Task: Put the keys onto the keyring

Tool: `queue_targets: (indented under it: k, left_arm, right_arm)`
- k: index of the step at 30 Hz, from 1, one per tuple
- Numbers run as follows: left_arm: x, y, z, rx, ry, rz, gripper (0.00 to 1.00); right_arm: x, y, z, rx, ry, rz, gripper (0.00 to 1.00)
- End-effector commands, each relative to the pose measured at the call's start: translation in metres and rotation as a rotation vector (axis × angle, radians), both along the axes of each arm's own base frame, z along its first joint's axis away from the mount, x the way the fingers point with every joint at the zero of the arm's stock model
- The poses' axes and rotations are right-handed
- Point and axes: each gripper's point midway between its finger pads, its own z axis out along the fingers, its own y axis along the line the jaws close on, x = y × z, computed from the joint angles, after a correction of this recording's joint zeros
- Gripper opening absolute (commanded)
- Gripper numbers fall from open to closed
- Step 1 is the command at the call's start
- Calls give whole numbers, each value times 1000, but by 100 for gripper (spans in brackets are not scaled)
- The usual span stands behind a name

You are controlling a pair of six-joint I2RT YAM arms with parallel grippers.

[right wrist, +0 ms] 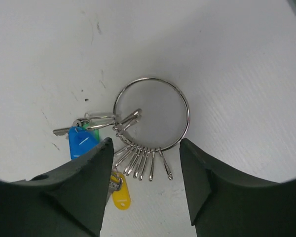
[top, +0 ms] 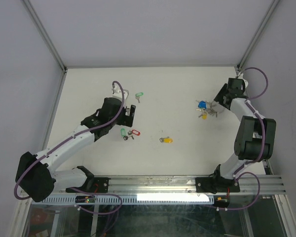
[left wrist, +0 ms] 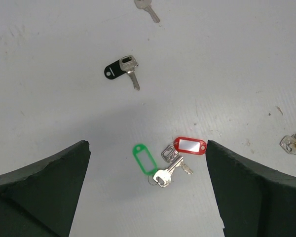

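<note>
The keyring [right wrist: 187,116], a thin silver wire ring with several silver clips [right wrist: 143,164], lies on the white table at the far right [top: 214,111]. A blue-tagged key [right wrist: 81,141] and a yellow-tagged key [right wrist: 120,195] hang from it. My right gripper [right wrist: 145,143] is open just above its near rim [top: 218,102]. My left gripper [left wrist: 147,146] is open and empty above a green-tagged key [left wrist: 145,158] and a red-tagged key [left wrist: 191,145] that lie touching [top: 129,133]. A black-tagged key [left wrist: 119,69] lies further ahead.
A loose yellow-tagged key [top: 166,140] lies mid-table and shows at the right edge of the left wrist view [left wrist: 295,142]. A loose green-tagged key [top: 139,95] lies toward the back. Metal frame posts and grey walls bound the table.
</note>
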Motion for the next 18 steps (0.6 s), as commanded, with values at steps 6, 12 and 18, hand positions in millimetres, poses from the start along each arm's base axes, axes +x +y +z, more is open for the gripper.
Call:
queue_targets:
  k: [6,12,18]
  left_arm:
    - [32,52,-10,-184,176,228,99]
    - [34,66,6,-178,129,304,99]
    - [7,97,72,-269,-199,343,99]
  right_arm:
    - [7,31,134,158,-264,51,74]
    - [-51,113,198,337,-505,450,99]
    - [-117,124,217,249,-552,536,99]
